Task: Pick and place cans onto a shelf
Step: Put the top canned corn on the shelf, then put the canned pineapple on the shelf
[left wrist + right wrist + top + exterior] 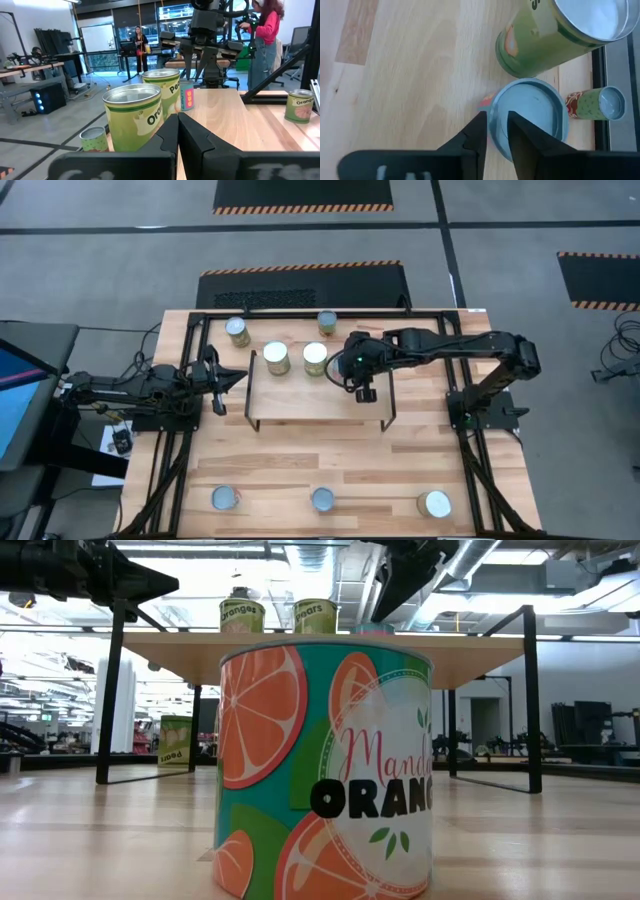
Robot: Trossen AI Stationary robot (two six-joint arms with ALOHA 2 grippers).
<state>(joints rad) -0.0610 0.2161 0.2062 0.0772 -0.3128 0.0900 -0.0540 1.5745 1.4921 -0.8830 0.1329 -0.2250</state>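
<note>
From above, the shelf (pixel 318 395) stands mid-desk (pixel 330 470) carrying two green cans (pixel 276 358) upright, tops skyward, at its far edge; the right end effector (pixel 352 372) hovers just beside them over the shelf, and the left end effector (pixel 235 377) waits clenched at the shelf's left end. Two more cans sit behind the shelf and three along the near desk edge. At desk level, a large orange-printed can (pixel 325 765) stands upright in front, long axis vertical, with the green cans on the shelf board behind it. The left wrist view shows both green cans upright and a small blue can (pixel 186 96) under the right end effector. The right wrist view looks down on the blue can's round top (pixel 530 117); the fingers (pixel 475 137) stand slightly parted over its rim, and whether they grip it I cannot tell.
</note>
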